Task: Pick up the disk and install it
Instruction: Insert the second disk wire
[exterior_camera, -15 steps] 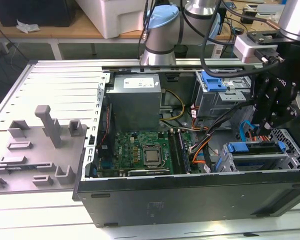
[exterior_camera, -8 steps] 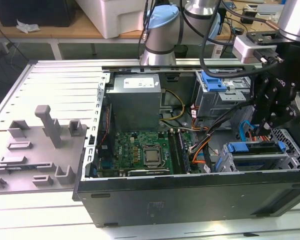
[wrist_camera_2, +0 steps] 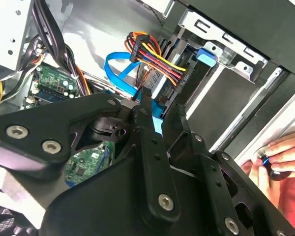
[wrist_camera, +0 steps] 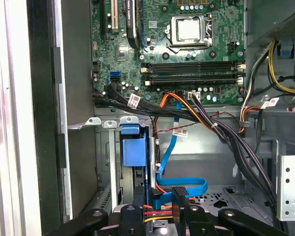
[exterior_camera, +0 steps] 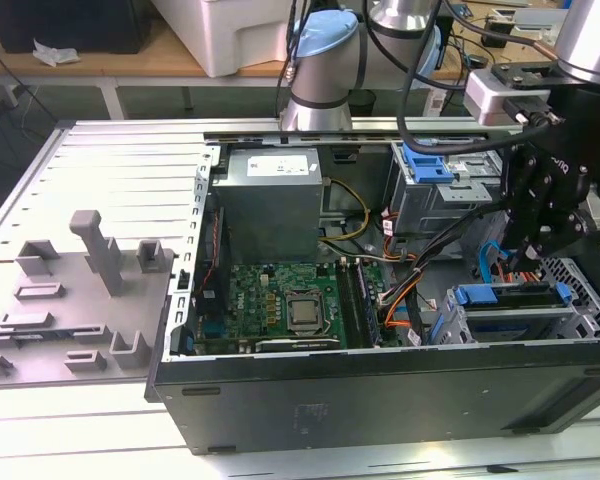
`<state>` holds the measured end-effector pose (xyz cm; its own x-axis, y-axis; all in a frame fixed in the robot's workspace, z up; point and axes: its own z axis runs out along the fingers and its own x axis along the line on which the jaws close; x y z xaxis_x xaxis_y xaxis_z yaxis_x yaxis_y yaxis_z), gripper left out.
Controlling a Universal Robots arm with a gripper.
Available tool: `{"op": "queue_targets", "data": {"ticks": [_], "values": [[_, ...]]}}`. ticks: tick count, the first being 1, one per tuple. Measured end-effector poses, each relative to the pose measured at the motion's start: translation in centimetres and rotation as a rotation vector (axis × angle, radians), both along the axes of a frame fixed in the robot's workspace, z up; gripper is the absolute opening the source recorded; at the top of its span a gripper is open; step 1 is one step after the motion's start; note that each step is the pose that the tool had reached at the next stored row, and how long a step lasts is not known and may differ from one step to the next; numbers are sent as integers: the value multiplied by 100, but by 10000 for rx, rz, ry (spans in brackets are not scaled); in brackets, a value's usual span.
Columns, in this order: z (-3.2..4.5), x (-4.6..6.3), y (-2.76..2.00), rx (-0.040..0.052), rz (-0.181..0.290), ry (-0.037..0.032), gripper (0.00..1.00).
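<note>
Open computer case (exterior_camera: 380,395) lying on its side on a slatted metal table (exterior_camera: 110,160).

Gripper (exterior_camera: 517,258): black, two-fingered, reaching down into the case at the exterior view's right, above the near drive bay. In the second wrist view the fingers (wrist_camera_2: 150,132) stand slightly apart, with blue plastic showing in the narrow gap between them; whether they actually clamp it cannot be told.

Disk (exterior_camera: 510,312): seated in the grey drive cage (exterior_camera: 460,325) at the case's near right corner, its blue carrier frame showing along the top edge, directly below the gripper. In the first wrist view the blue carrier tab (wrist_camera: 132,147) sits in the bay slot just beside the case wall.

Obstructions around the disk: a light blue flat data cable (wrist_camera: 184,184) looping across the bay floor next to the fingers; a red, yellow and black power cable bundle (wrist_camera_2: 155,56) plugged in at the drive's end; black and orange wire bundles (wrist_camera: 221,128) running across between the motherboard and the bay.

Other contents: green motherboard (exterior_camera: 280,305) with bare processor in its socket (exterior_camera: 303,312); grey power supply (exterior_camera: 270,200); second drive cage with blue bracket (exterior_camera: 427,165) at the far right.

Beside the case: grey moulded fixture tray (exterior_camera: 75,300) on the table, exterior view's left.

A person's hand (wrist_camera_2: 280,157) at the case's outer edge, second wrist view, holding a small dark object.
</note>
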<state>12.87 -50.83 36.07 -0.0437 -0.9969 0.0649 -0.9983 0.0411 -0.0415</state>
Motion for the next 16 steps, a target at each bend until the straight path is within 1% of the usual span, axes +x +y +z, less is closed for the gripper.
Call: {"op": "queue_targets", "data": {"ticks": [4, 12, 13, 15, 16], "values": [[-8, 0, 12, -6, -97, 0, 36], [-20, 0, 14, -21, -164, 0, 36], [-21, 0, 14, -20, -169, 0, 35], [-24, 0, 14, -20, -186, 0, 22], [-25, 0, 14, -19, -191, 0, 16]]}}
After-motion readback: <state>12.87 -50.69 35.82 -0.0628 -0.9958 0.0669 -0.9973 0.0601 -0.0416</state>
